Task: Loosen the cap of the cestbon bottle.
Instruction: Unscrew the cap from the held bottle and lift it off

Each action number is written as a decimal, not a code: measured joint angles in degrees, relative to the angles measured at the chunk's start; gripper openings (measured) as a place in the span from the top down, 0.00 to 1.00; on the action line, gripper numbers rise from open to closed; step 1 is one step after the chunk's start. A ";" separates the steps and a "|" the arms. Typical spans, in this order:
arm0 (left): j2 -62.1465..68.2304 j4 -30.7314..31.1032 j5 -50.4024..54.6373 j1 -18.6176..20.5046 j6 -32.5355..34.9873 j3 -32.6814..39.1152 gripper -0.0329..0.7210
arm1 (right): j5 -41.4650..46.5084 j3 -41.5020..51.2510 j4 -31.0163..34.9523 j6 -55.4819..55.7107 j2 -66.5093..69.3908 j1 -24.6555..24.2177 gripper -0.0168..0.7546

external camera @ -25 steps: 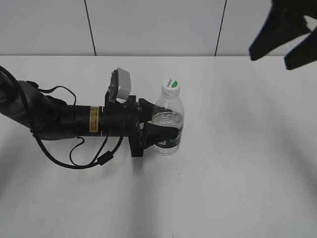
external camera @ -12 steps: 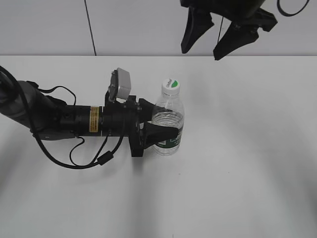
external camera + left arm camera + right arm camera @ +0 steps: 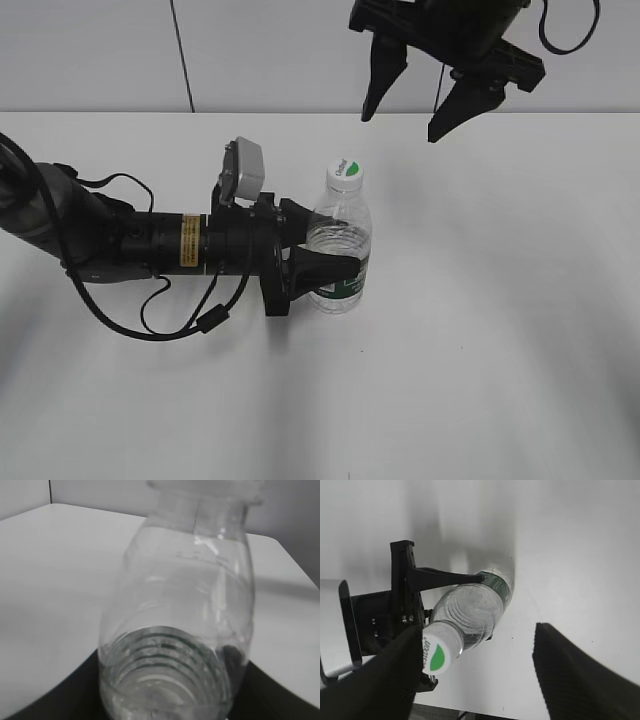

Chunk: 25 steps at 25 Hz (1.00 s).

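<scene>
A clear water bottle stands upright near the middle of a white counter. The left tool reaches in from the left and grasps the bottle's lower body, 1 finger crossing the green label and partly hiding it. The white cap with its green patch sits on top, untouched. The right tool hangs in the air above and to the right, its 2 fingers spread wide, its arm cut off by the top edge. In the left wrist view the cap is cropped and blurred.
</scene>
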 joint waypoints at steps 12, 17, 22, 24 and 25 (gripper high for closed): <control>0.00 -0.05 0.00 0.00 -0.06 0.00 0.43 | 0.06 -0.02 -0.56 3.32 1.36 4.42 0.29; 0.00 -0.05 0.00 0.00 -0.06 0.00 0.43 | 0.10 -0.02 -0.62 3.48 4.01 6.30 0.29; 0.00 -0.05 0.00 0.00 -0.06 0.00 0.43 | 0.10 -0.02 -0.67 3.65 4.63 6.62 0.29; 0.00 -0.05 0.00 0.00 -0.06 0.00 0.43 | 0.10 -0.02 -0.89 3.65 4.63 6.62 0.29; 0.00 -0.05 0.00 0.00 -0.06 0.00 0.43 | 0.10 -0.02 -1.02 3.65 4.63 6.62 0.29</control>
